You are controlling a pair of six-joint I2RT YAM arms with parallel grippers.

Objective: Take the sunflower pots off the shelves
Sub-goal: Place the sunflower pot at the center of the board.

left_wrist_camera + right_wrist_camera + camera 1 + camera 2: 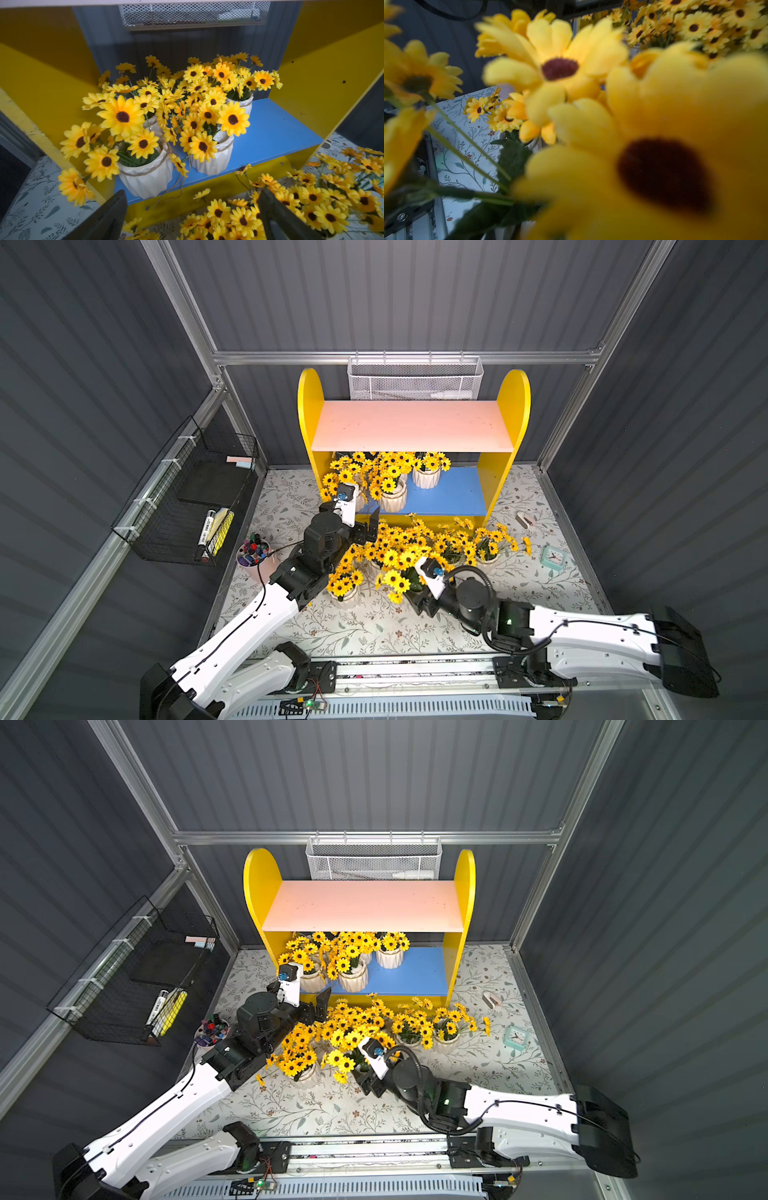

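Note:
The yellow shelves [517, 414] have a bare pink upper board [411, 427]. Several sunflower pots [426, 477] crowd the left half of the blue lower board [453, 493]; the left wrist view shows them close up [145, 180]. Several more sunflower pots [486, 558] stand bunched on the mat in front of the shelves. My left gripper [368, 526] hangs open and holds nothing, just before the lower board's left front edge [193, 220]. My right gripper [417, 599] holds a sunflower pot up above the mat. Big blurred flowers [654, 145] hide its fingers.
A pink cup of markers [253, 558] stands at the mat's left edge beside my left arm. A black wire basket [187, 497] hangs on the left wall and a white mesh basket [415, 379] behind the shelves. A mint clock [553, 558] and a small stapler [525, 519] lie at the right.

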